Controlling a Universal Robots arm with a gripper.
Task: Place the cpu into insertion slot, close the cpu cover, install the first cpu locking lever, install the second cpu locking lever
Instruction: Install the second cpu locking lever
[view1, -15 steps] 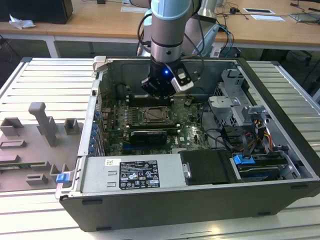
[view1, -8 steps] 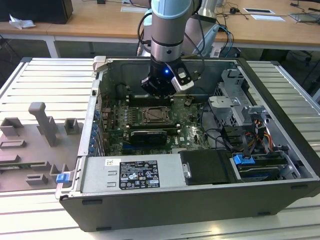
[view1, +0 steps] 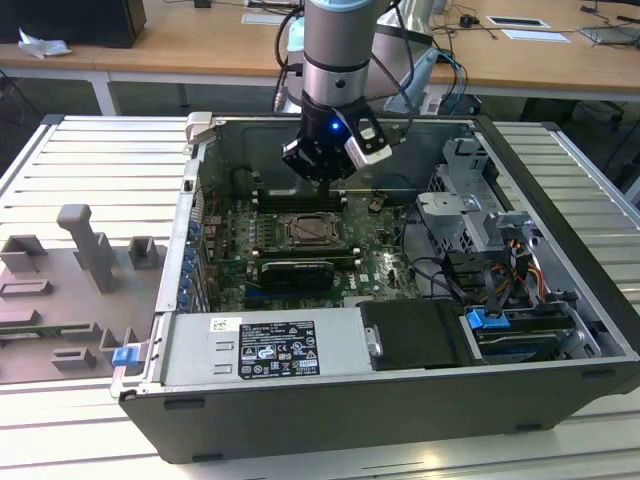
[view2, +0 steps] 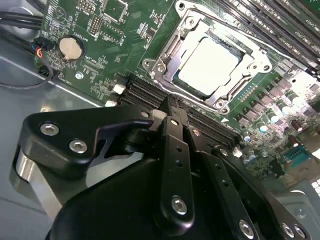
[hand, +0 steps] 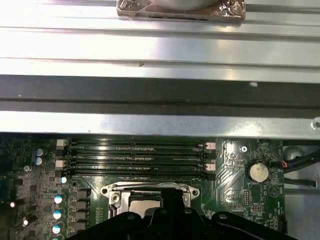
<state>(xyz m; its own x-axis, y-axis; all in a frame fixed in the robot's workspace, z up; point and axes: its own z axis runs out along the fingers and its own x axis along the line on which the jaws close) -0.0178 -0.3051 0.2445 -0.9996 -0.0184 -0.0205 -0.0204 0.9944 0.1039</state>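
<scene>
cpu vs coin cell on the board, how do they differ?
Shape: the pale silvery square cpu has straight edges; the round silvery coin cell battery is a disc.
Size: the cpu looks clearly larger than the coin cell.
Seat: the cpu sits inside the metal-rimmed square insertion slot; the coin cell sits in its own round holder.
Both lie flat on the green motherboard, metal tops up.

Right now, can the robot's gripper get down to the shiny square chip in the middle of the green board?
Probably yes. The gripper hangs just above the cpu, which sits in the insertion slot under the cpu cover, with nothing between them.
</scene>
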